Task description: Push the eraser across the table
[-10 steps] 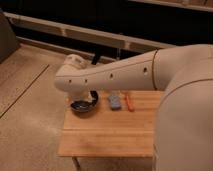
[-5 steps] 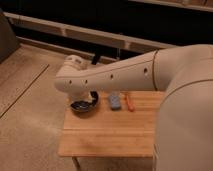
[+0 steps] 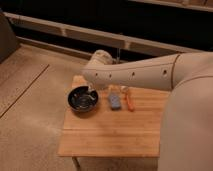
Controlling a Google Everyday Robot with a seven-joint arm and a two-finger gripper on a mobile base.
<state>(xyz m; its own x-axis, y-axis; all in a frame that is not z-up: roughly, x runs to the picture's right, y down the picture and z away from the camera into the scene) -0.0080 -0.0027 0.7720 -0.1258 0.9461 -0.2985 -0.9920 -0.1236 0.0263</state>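
Note:
The light-wood table [image 3: 115, 135] stands in the middle of the camera view. My white arm [image 3: 135, 72] reaches from the right across its far edge, with its elbow joint above the far left corner. My gripper [image 3: 92, 90] shows only as a pale bit under that joint, at the far right rim of the dark bowl [image 3: 82, 99]. No black eraser shows; it is hidden or out of view. A light-blue pad [image 3: 114, 101] and an orange marker [image 3: 130, 102] lie side by side just right of the bowl.
The robot's bulky white body [image 3: 187, 130] covers the table's right side. Speckled floor [image 3: 30, 115] lies to the left and in front. A dark wall with a pale rail [image 3: 60, 27] runs behind the table.
The arm's elbow joint has moved to the right and slightly up, from left of the bowl to above its right side. The bowl, pad and marker have not moved.

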